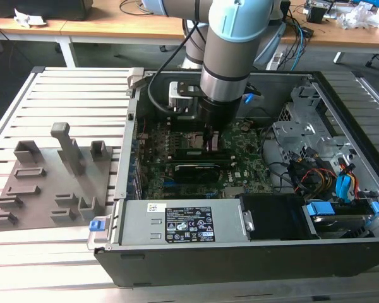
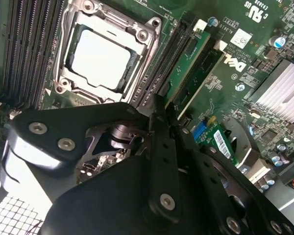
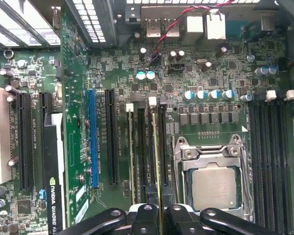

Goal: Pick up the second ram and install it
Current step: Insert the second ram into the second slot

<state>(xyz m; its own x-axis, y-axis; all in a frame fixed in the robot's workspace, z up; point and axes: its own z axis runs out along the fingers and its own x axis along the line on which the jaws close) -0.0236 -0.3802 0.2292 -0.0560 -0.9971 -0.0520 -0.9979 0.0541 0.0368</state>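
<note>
One thin green stick, the second ram (image 3: 155, 147), stands on edge between the fingers of the hand (image 3: 155, 214), which are drawn close against its two faces and grip its upper edge. In the first wrist view the stick runs straight away from the fingertips, lined up along a memory slot (image 3: 162, 147) just beside the processor socket (image 3: 213, 183). My reading is that it is held edge-down this way so its lower edge can meet the slot squarely, though whether it is fully seated I cannot tell. In the second wrist view the fingers (image 2: 159, 127) close to a narrow wedge over the same bank of slots, with the board's green face (image 2: 193, 63) showing beyond them.

Close on one side of the hand lies the socket with its metal frame; on the other side run the long dark expansion slots (image 3: 111, 137) and a blue one (image 3: 92, 137). All of this sits on the motherboard (image 1: 240, 170) inside the opened computer case (image 1: 196, 252), which lies flat so the arm (image 1: 234, 50) can come straight down into it. Well apart from the hand, outside the case on the bench (image 1: 63, 88), rests the gray fixture plate (image 1: 50, 183) with its upright blocks, none of them carrying a stick.
</note>
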